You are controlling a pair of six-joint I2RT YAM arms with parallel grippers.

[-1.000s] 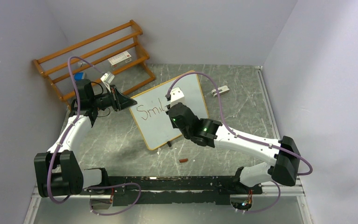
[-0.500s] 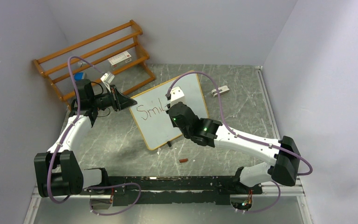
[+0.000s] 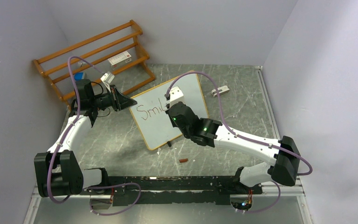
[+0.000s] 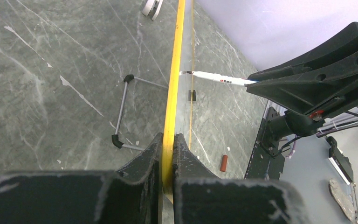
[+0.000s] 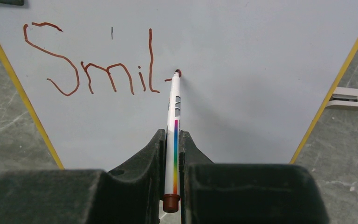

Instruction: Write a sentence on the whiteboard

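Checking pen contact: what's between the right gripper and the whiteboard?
Only the marker: the right gripper is shut on it, its tip meeting the whiteboard just right of the unfinished sentence, "Smil". The right wrist view shows this.

At the far left of your view, a wooden rack (image 3: 86, 43) leans in the corner, with a white box (image 3: 120, 59) and a blue item (image 3: 79, 76) on its rails. On the grey surface (image 3: 242, 107) a white clip (image 3: 220, 90) lies far right, and a small red-brown cap (image 3: 183, 160) lies nearer.

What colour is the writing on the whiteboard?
The handwritten marker letters on the white rectangular board are reddish-brown; clearest in right wrist view.
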